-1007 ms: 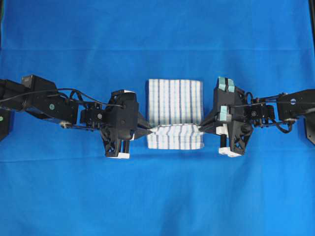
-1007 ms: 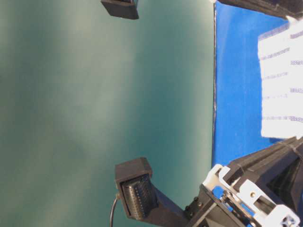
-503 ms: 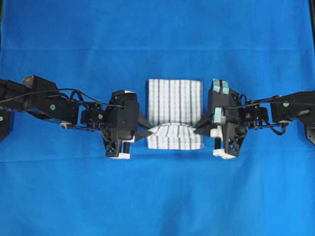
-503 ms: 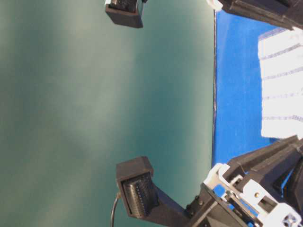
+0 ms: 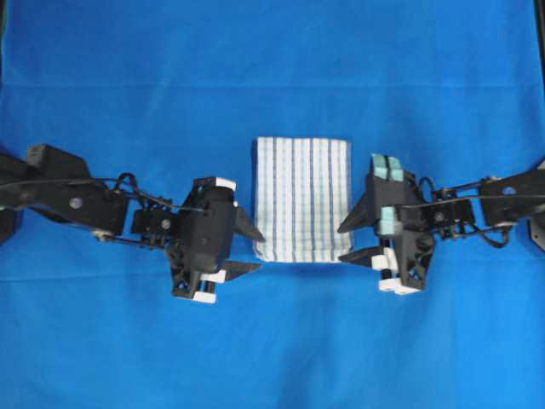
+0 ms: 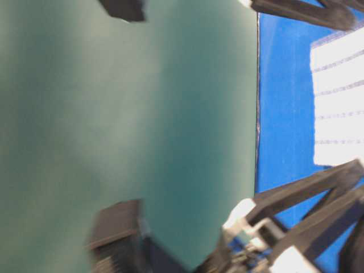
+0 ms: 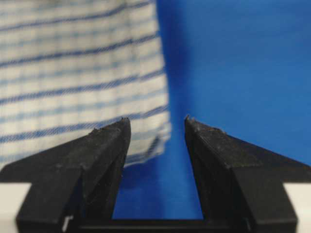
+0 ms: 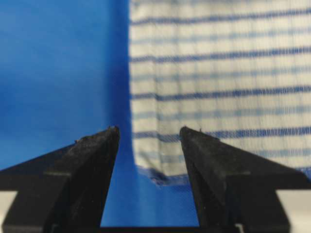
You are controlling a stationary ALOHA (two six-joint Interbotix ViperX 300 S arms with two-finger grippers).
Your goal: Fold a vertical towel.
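Observation:
The towel (image 5: 301, 198), white with thin blue stripes, lies flat and folded on the large blue cloth (image 5: 272, 341) at the middle of the overhead view. My left gripper (image 5: 253, 250) is open and empty just left of the towel's near left corner. My right gripper (image 5: 350, 243) is open and empty just right of its near right corner. The left wrist view shows the towel's corner (image 7: 82, 82) beyond the open left gripper (image 7: 154, 121). The right wrist view shows the towel's corner (image 8: 218, 87) beyond the open right gripper (image 8: 148, 130). The towel's edge shows in the table-level view (image 6: 338, 102).
The blue cloth covers the whole table. Both arms (image 5: 77, 204) (image 5: 485, 209) reach in from the left and right sides. In the table-level view a green wall (image 6: 125, 114) fills the left, with blurred arm parts (image 6: 307, 227) at the bottom.
Both grippers have let go of the towel's near edge, opened and drawn back slightly toward the near side. The raised fold has dropped, and the towel now lies flat.

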